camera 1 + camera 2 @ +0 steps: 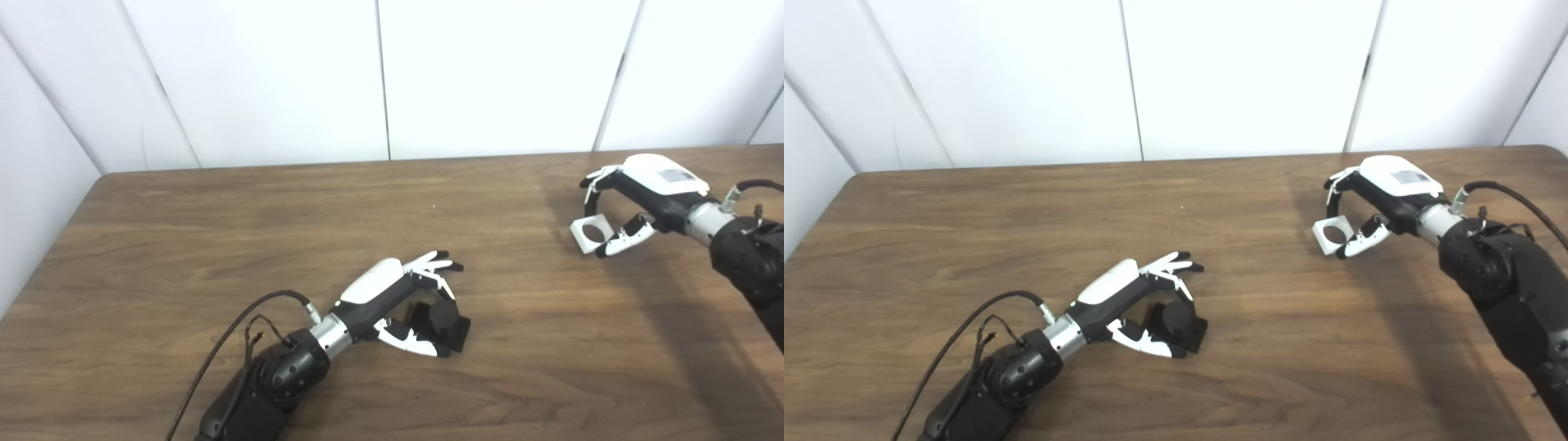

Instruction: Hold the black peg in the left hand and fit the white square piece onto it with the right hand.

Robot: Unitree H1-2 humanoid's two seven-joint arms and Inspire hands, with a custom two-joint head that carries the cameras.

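Observation:
The black peg (442, 320), a short cylinder on a square black base, rests on the table near the front centre. My left hand (407, 303) lies around it, fingers (438, 262) spread above and thumb (416, 346) in front, not clamped on it. At the far right, my right hand (637, 202) is shut on the white square piece (591, 235), pinched between fingers and thumb. The piece is tilted, its round hole facing the camera. In the right eye view the piece (1333, 236) is well apart from the peg (1176, 321).
The wooden table (245, 233) reaches back to white wall panels. Its left edge runs along the left side of the picture. A black cable (245, 318) loops off the left wrist over the tabletop.

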